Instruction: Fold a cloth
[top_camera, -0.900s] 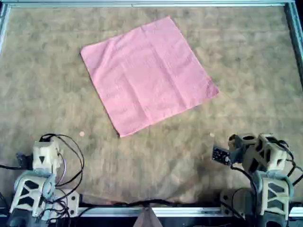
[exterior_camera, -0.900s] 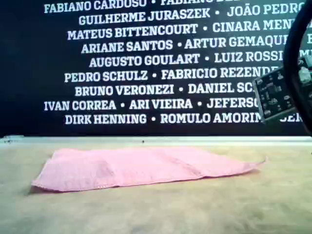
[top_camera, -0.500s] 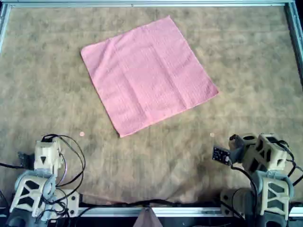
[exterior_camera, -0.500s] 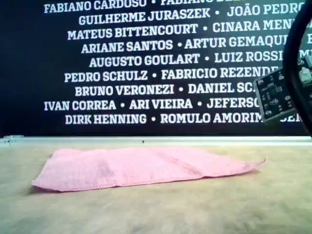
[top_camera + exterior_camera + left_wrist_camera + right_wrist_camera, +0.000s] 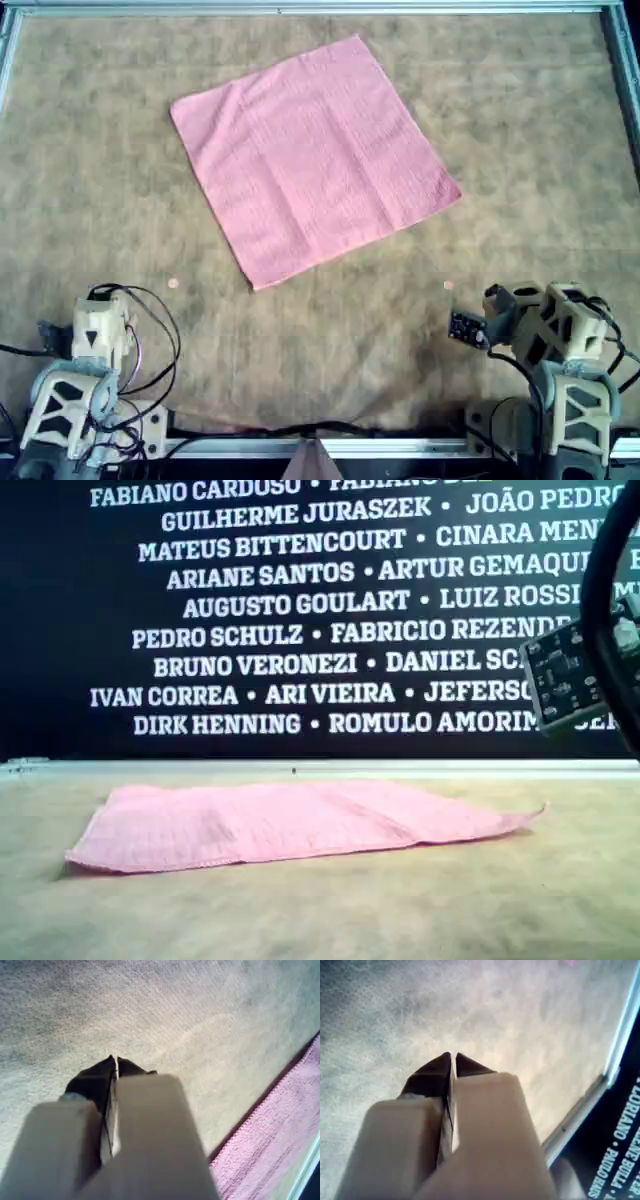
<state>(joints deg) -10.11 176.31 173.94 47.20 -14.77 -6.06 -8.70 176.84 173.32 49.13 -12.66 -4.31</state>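
While nothing has moved since a moment ago: cloth (image 5: 313,160) flat, unfolded; left pincer (image 5: 116,1062) and right pincer (image 5: 451,1059) both pressed closed, empty, well apart from cloth. Fold not begun.

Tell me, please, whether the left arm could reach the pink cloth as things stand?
Probably yes: the cloth lies flat, nothing lies between it and the left hand, whose jaws are shut and would need opening.

The wall lettering (image 5: 300,600) behind the cloth (image 5: 290,822) is running off the exterior view's top and right edges. In the left wrist view, the cloth (image 5: 280,1145) is showing only a blurred strip, cut by the frame. A circuit board (image 5: 562,675) is blocking some letters.
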